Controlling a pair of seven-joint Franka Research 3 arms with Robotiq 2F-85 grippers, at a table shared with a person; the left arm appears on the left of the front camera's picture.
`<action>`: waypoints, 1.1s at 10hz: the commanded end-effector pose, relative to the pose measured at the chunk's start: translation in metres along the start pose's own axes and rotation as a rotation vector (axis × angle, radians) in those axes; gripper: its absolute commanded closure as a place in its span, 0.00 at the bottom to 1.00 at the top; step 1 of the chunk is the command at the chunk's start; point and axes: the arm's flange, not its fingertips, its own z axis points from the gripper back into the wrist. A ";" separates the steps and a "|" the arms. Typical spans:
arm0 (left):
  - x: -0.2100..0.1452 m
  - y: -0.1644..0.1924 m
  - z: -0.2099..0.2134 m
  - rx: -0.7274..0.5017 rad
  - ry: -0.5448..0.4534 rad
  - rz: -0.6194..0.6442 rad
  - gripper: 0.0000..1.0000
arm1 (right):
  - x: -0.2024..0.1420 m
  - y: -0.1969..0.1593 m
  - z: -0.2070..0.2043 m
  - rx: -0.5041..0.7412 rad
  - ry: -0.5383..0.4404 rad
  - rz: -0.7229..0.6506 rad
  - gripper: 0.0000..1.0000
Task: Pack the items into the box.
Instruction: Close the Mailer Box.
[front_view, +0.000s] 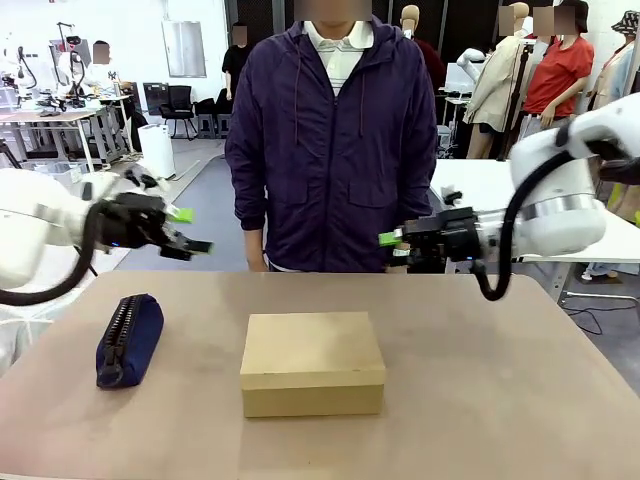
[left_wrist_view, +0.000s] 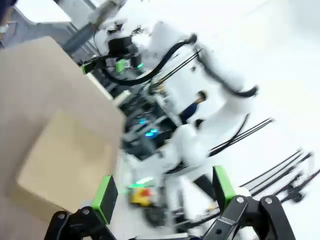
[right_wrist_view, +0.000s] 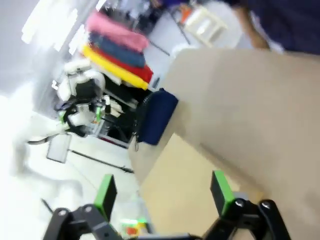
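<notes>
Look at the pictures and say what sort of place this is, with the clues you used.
Probably a robotics lab or workshop. Two white arms with open end effectors, left and right, flank a table bearing a closed box and a pouch; behind the person are more workbenches.

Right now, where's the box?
Front view: the box, lid closed, sits mid-table, right of the navy pouch, in front of the person.
</notes>
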 end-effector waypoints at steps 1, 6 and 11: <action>0.001 -0.013 0.041 -0.027 -0.139 0.339 0.00 | -0.019 0.011 0.059 0.073 -0.001 -0.292 0.00; -0.032 -0.011 0.104 0.056 -0.231 0.491 0.00 | -0.036 -0.024 0.152 0.087 -0.232 -0.499 0.00; -0.032 -0.011 0.104 0.056 -0.231 0.491 0.00 | -0.045 -0.013 0.163 0.104 -0.172 -0.470 0.00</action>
